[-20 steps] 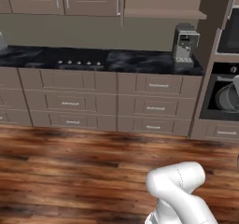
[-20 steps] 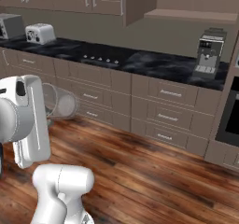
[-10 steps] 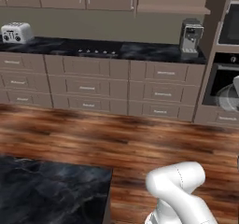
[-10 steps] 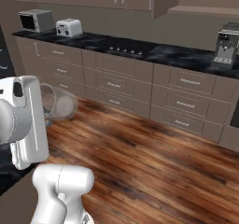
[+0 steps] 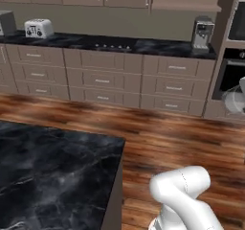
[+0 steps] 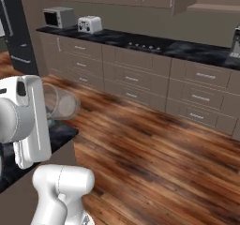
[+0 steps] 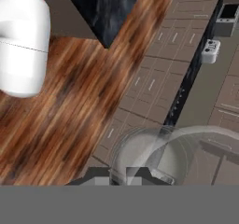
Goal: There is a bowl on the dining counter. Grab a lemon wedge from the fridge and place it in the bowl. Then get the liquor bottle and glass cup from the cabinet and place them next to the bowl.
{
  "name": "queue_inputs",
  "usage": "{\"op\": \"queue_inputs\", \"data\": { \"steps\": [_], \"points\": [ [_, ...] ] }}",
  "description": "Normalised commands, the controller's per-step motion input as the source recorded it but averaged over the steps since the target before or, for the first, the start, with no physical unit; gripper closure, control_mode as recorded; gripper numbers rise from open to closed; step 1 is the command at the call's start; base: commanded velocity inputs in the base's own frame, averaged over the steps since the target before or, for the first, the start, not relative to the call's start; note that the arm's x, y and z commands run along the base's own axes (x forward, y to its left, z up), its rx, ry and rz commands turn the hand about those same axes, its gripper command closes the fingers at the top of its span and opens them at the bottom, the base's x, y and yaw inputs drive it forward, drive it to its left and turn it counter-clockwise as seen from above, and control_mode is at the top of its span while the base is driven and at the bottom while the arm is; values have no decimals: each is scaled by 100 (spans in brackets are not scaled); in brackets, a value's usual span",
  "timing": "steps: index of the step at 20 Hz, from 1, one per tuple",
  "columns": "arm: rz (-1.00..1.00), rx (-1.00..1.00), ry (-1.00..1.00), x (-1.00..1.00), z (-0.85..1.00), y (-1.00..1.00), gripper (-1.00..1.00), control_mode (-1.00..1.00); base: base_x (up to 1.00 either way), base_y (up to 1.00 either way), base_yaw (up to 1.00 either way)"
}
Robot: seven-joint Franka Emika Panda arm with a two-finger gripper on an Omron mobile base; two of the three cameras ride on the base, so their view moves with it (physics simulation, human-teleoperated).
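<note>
The glass cup (image 7: 158, 155) is held in the closed fingers (image 7: 122, 175), with the dining bench (image 5: 52, 171) lying near left.

White arm raised, forearm level; claw (image 7: 119, 175) closed on the glass cup (image 6: 61, 102), held sideways.

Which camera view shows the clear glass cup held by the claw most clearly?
The right base view: the clear glass cup lies sideways beside the white arm, its whole outline visible against the wooden floor. The hand view shows it very close, only as a faint transparent ring above the claw. The left base view shows part of it at the right edge.
</note>
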Motion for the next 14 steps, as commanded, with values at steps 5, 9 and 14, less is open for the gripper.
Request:
{"op": "queue_inputs", "data": {
  "steps": [5, 9, 14],
  "points": [
    [0, 0, 0, 0, 0, 0, 100, 100, -100, 12, 18],
    [0, 0, 0, 0, 0, 0, 100, 100, -100, 12, 18],
    [0, 0, 0, 0, 0, 0, 100, 100, -100, 19, 17]
  ]
}}
